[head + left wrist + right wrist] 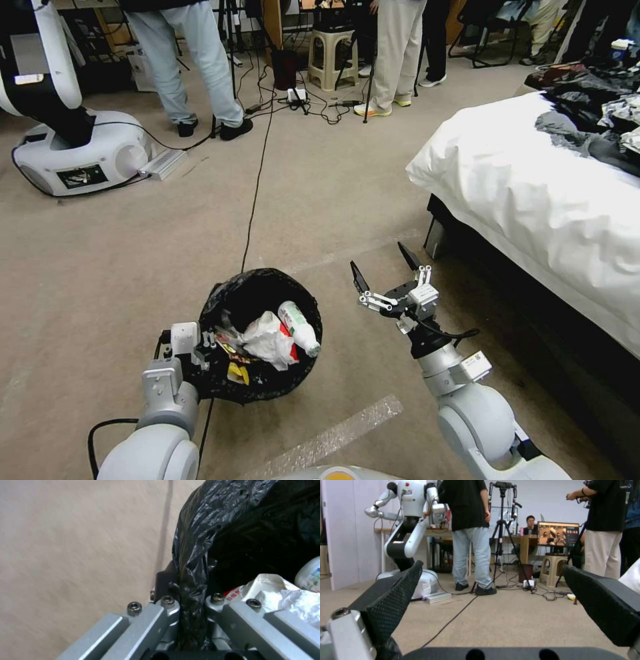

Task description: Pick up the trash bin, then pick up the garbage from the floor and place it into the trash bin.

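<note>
On the beige carpet in front of the robot, the trash bin [263, 333] hangs from the left gripper [203, 347], which is clamped on the bin's near-left rim. The left wrist view shows this closely: the glossy black bag [193, 562] folded over the rim is pinched between the two metal fingers [146, 620], one outside the wall and one inside.

The garbage lies inside the bin. A white plastic bottle [298, 328] with a green-printed label leans against the right side of the bag, a crumpled white tissue [267, 339] sits in the middle just beside it, a red carton [291, 347] peeks out from beneath the tissue, and yellow wrappers [237, 372] lie toward the near-left side, next to the gripper.

To the right of the bin and apart from it, the right gripper [386, 275] hovers above the carpet with its black fingers spread wide and nothing between them; in the right wrist view its textured pads [395, 602] stand far apart, framing bare floor. A thin black cable [257, 193] runs across the carpet from the bin's far side toward the room behind. A bed with a white cover [533, 193] stands to the right.
</note>
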